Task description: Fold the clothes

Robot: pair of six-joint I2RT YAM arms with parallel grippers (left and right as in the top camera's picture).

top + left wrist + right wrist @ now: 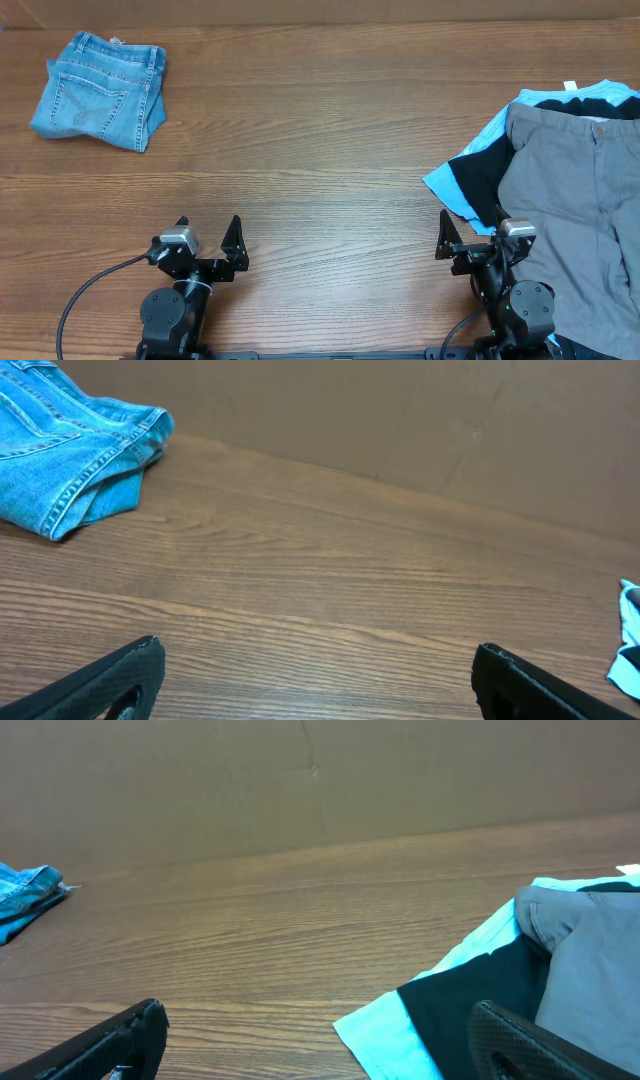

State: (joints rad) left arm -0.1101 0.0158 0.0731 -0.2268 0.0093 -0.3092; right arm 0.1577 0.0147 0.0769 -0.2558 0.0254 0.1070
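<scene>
The light-blue denim jeans [100,90] lie folded in a compact bundle at the table's far left corner, also seen in the left wrist view [70,450]. At the right edge, grey trousers [580,190] lie spread over a black garment [480,180] and a sky-blue one [447,187]. My left gripper [208,228] rests open near the front edge, nothing between its fingers [318,660]. My right gripper [470,225] is open too, its right finger over the black cloth [480,1000] beside the sky-blue corner [390,1035] and the grey trousers [600,950].
Bare wooden table [320,150] stretches between the jeans and the pile. A brown cardboard wall [400,410] closes off the far side. A black cable [80,295] loops from the left gripper's wrist.
</scene>
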